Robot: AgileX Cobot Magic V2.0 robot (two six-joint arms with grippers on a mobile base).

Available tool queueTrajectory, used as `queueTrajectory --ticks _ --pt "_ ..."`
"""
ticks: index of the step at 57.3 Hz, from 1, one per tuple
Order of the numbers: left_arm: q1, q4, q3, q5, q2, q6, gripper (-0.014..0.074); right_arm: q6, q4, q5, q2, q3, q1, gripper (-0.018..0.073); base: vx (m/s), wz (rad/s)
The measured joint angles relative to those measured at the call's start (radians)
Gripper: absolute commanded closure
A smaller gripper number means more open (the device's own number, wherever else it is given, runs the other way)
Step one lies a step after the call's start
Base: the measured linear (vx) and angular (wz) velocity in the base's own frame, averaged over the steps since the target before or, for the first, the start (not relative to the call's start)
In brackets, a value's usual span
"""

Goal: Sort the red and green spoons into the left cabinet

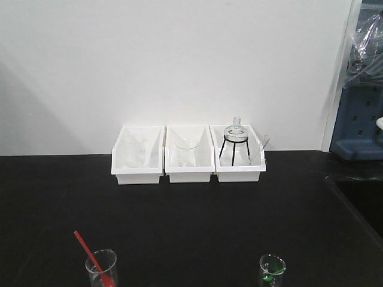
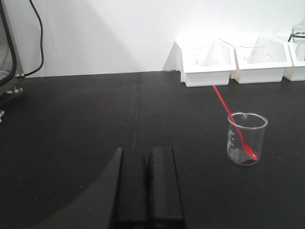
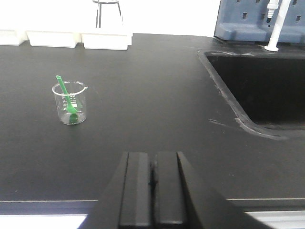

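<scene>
Glass beaker [image 2: 258, 138] on the black desk [image 2: 71, 119] holds the red spoon [image 2: 232, 117], bowl down, its long straight handle slanting up toward the white bins [image 2: 209, 71]. The green spoon [image 3: 66, 97], shorter, leans bowl-down in a second beaker [image 3: 81, 107], a sink [image 3: 267, 86] to its right. Both the left fingers [image 2: 135, 186] and right fingers [image 3: 138, 191] are pressed together, holding nothing, well apart from the spoons.

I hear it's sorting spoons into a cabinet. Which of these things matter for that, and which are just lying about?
For the job:
red spoon
green spoon
The cabinet is not clearly in view.

Just lying about:
red spoon's beaker and green spoon's beaker, which only hold the spoons
three white bins of glassware
sink
blue rack
</scene>
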Motion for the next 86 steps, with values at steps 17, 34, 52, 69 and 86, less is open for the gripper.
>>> queueTrajectory --ticks 17,34,52,69,86 --pt "0.0 0.0 0.0 0.0 0.0 0.0 0.0603 0.0 0.0 0.0 0.0 0.0 0.0 0.0568 0.0 0.0" --pt "0.0 0.0 0.0 0.0 0.0 0.001 0.0603 0.0 0.0 0.0 0.0 0.0 0.0 0.0568 0.0 0.0" --pt "0.0 0.001 0.0 0.0 0.0 0.001 0.0603 0.0 0.0 0.0 0.0 0.0 0.0 0.0568 0.0 0.0" --pt "0.0 0.001 0.0 0.0 0.0 0.001 0.0603 -0.053 -0.208 -0.02 0.0 0.0 0.0 0.0568 0.0 0.0" --pt "0.0 0.001 0.0 -0.003 0.0 0.001 0.0603 0.115 -0.227 -0.186 0.0 0.0 0.0 0.0568 0.0 0.0"
